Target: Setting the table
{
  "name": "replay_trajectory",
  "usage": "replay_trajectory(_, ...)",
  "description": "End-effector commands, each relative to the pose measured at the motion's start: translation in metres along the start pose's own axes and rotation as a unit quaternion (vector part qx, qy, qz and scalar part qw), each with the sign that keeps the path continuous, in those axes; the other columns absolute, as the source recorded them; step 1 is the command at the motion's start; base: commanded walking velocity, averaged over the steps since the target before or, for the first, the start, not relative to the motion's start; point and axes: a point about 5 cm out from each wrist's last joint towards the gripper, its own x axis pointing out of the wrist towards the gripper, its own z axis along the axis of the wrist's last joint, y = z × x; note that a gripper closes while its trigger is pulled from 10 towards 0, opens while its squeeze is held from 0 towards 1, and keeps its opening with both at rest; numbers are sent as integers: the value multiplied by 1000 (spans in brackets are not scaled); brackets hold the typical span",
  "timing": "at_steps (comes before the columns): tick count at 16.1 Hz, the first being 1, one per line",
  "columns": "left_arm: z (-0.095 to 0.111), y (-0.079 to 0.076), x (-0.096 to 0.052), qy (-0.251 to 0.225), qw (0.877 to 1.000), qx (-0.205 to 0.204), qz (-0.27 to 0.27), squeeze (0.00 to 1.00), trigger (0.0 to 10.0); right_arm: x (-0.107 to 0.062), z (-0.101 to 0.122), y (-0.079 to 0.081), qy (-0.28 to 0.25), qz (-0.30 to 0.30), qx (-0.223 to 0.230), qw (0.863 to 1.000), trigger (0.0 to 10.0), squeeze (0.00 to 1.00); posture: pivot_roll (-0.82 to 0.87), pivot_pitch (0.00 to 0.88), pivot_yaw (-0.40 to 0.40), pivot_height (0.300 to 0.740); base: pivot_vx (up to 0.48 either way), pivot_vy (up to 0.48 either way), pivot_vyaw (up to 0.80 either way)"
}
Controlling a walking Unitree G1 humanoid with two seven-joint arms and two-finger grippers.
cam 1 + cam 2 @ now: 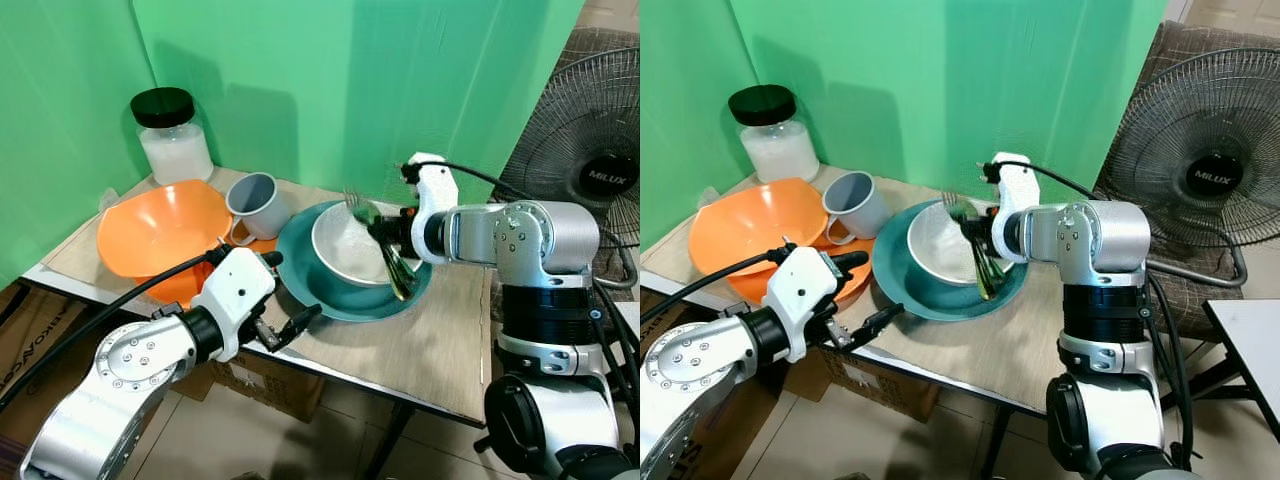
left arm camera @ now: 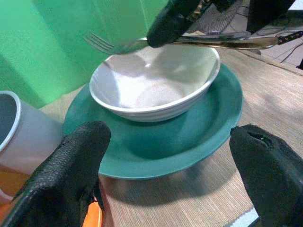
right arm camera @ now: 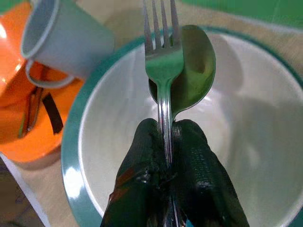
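Right wrist view: pincer (image 3: 169,156) hides fork (image 3: 163,56), seemingly spoon (image 3: 189,71) handles.

Fan (image 1: 590,150) hub badge: "MILUX", white on black, behind right tool (image 1: 392,262). Carton (image 1: 262,383) print under worktop: illegible.

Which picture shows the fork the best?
The right wrist view: the fork shows close up, tines sharp, lying over a spoon, pinched in the right claw above the white bowl. The left wrist view shows it side-on. Both eye views show it small.
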Motion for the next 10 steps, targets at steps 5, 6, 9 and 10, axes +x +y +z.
replay_trajectory(5, -3, 4, -3, 11, 1000, 2, 19, 0, 10000, -7, 1, 5, -36, 19, -55, 998, 7804, 0, -146, 37, -14, 740, 0, 0, 0)
replay_trajectory(6, -4, 5, -3, 12, 1000, 2, 23, 0, 10000, -7, 0, 6, -36, 25, -56, 998, 8471, 0, -146, 37, -14, 740, 0, 0, 0)
replay_trajectory(9, -5, 7, -4, 15, 999, 2, 32, 0, 10000, -8, -1, 8, -41, 39, -49, 997, 2353, 0, -141, 36, -15, 740, 0, 0, 0)
replay_trajectory(10, -5, 7, -3, 16, 999, 2, 35, 0, 10000, -8, -2, 7, -40, 38, -48, 997, 745, 0, -141, 36, -15, 740, 0, 0, 0)
